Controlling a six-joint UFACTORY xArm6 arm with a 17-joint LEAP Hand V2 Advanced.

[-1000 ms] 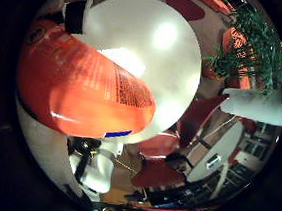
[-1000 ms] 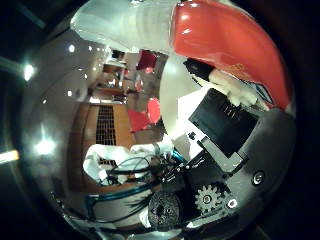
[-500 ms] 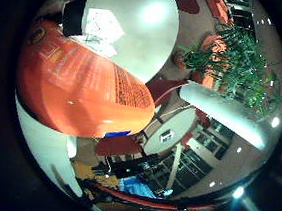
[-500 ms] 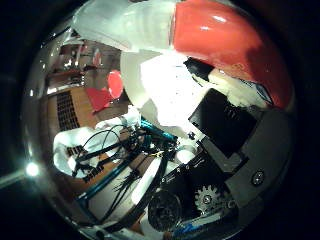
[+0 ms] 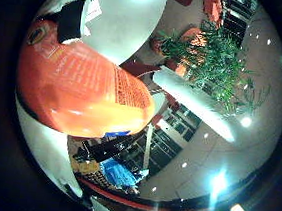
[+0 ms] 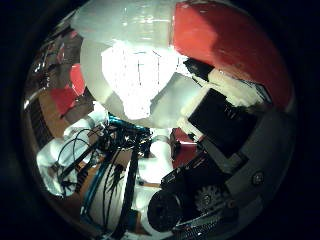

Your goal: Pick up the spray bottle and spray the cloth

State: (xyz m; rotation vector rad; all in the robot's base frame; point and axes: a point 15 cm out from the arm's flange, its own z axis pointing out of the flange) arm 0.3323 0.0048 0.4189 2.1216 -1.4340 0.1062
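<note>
Orange spray bottle (image 5: 77,92) held close against palm, filling much of the little-finger-side view, lifted clear above round white table (image 5: 124,18). Right hand (image 6: 220,125) curled round bottle, white-and-black fingers (image 5: 72,13) wrapped across its upper body. Potted plant (image 5: 210,62) on floor beyond table's edge.

Round white worktop (image 5: 121,21), seen past the held bottle from the little finger side of the palm, its bare surface catching a bright glare of light. In the thumb-side view a white cloth (image 6: 132,82) lies spread flat on that same worktop, brightly lit, covering much of the surface that shows there.
</note>
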